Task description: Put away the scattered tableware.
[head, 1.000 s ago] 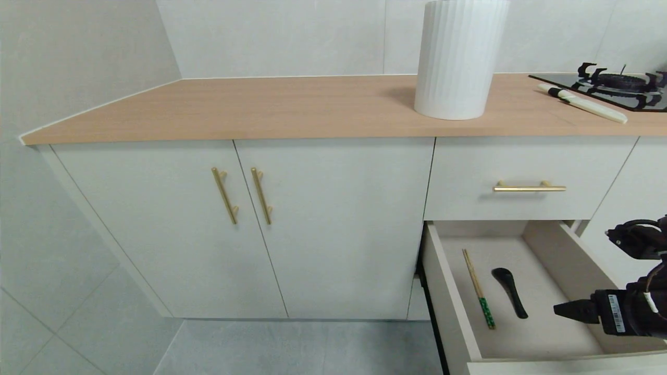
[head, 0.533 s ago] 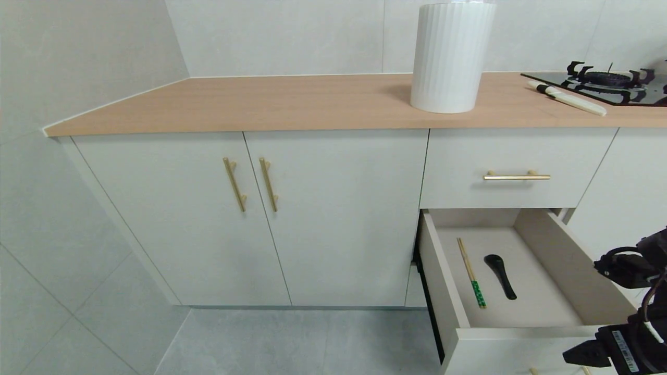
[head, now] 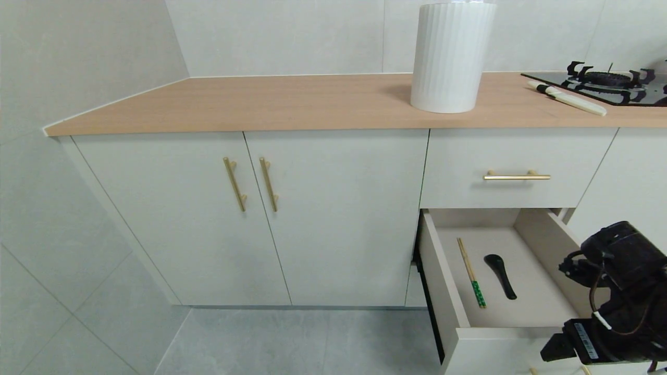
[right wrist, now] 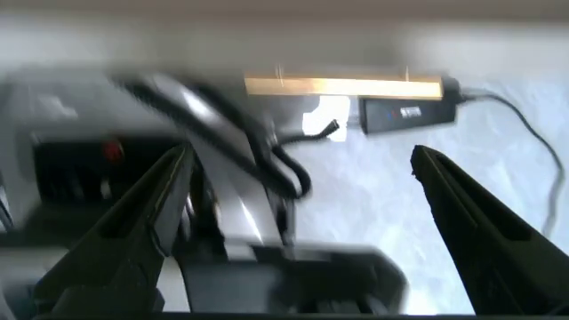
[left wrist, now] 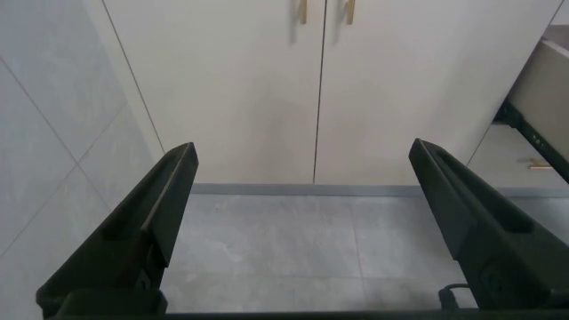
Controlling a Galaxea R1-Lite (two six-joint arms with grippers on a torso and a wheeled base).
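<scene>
The lower drawer [head: 442, 284] stands pulled out. In it lie wooden chopsticks [head: 471, 280] with green ends and, beside them, a black spoon [head: 500, 276]. A white knife [head: 568, 99] with a black band rests on the wooden counter [head: 271, 104] by the stove [head: 609, 80]. My right gripper [head: 552, 354] hangs low at the drawer's front right corner; in the right wrist view it [right wrist: 293, 222] is open and holds nothing, facing a gold handle [right wrist: 342, 86]. My left gripper [left wrist: 302, 222] is open and holds nothing, low over the floor before the cabinet doors [left wrist: 316, 80].
A tall white ribbed container [head: 451, 57] stands on the counter above the drawers. The upper drawer [head: 516, 166] is closed, as are the two cabinet doors [head: 250, 208] to the left. Grey tiled floor [head: 292, 344] lies below, with a wall on the left.
The head camera shifted after the first frame. My right gripper left the space over the drawer and dropped to its front; the arm has since come a little left.
</scene>
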